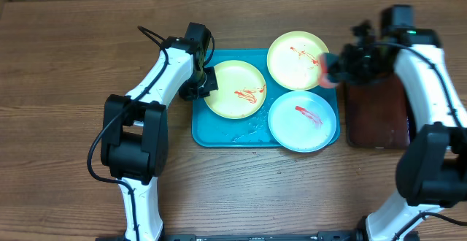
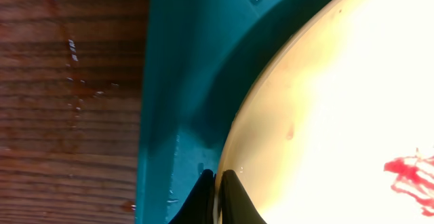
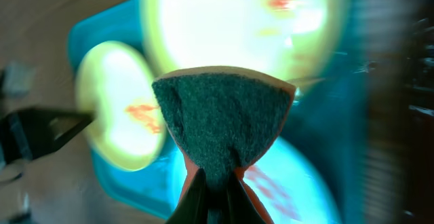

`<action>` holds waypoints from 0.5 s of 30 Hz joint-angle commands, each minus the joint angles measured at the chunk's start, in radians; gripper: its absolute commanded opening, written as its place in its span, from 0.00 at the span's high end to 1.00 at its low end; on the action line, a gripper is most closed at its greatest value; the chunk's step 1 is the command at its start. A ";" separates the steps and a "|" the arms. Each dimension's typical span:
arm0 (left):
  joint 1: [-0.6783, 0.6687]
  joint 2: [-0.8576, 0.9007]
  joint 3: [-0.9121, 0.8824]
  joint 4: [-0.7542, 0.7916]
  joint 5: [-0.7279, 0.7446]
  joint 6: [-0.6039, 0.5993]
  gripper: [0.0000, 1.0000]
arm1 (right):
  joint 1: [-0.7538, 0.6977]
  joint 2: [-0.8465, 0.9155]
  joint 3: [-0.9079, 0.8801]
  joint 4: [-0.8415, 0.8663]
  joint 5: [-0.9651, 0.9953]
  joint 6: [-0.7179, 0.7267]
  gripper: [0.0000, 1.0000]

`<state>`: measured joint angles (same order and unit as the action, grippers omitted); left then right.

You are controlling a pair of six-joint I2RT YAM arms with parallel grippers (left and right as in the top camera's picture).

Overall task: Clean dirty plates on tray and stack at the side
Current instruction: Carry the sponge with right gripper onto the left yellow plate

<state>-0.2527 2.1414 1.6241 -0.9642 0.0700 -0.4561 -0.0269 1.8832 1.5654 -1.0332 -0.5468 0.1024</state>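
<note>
Three plates lie on the turquoise tray (image 1: 219, 135): a yellow-green plate (image 1: 235, 89) at the left, another yellow-green plate (image 1: 295, 60) at the back right, and a light blue plate (image 1: 302, 121) at the front right. All three carry red sauce smears. My left gripper (image 1: 205, 80) is shut on the left rim of the left yellow-green plate (image 2: 325, 115), fingertips (image 2: 218, 176) pinching its edge. My right gripper (image 1: 337, 67) is shut on a sponge (image 3: 224, 125) with a dark green scouring face and orange back, held above the right edge of the back plate.
A dark red-brown tray (image 1: 376, 113) lies right of the turquoise tray, under my right arm. Small wet droplets sit on the turquoise tray (image 1: 252, 129) in front of the left plate. Wood tabletop (image 1: 73, 66) surrounds both trays.
</note>
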 commanded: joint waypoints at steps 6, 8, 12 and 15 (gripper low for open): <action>0.004 0.016 0.014 0.002 0.054 0.030 0.96 | 0.223 -0.032 0.014 0.120 0.137 0.187 0.96; 0.005 0.016 0.014 0.005 0.054 0.030 0.96 | 0.271 -0.030 0.005 0.146 0.201 0.228 0.96; 0.005 0.016 0.014 0.016 0.054 0.030 0.96 | 0.363 0.002 0.004 0.186 0.309 0.295 0.96; 0.006 0.016 0.014 0.018 0.054 0.030 0.96 | 0.411 0.047 0.004 0.216 0.353 0.338 0.96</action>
<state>-0.2527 2.1414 1.6241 -0.9489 0.1101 -0.4438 0.3500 1.8904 1.5650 -0.8333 -0.2916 0.3607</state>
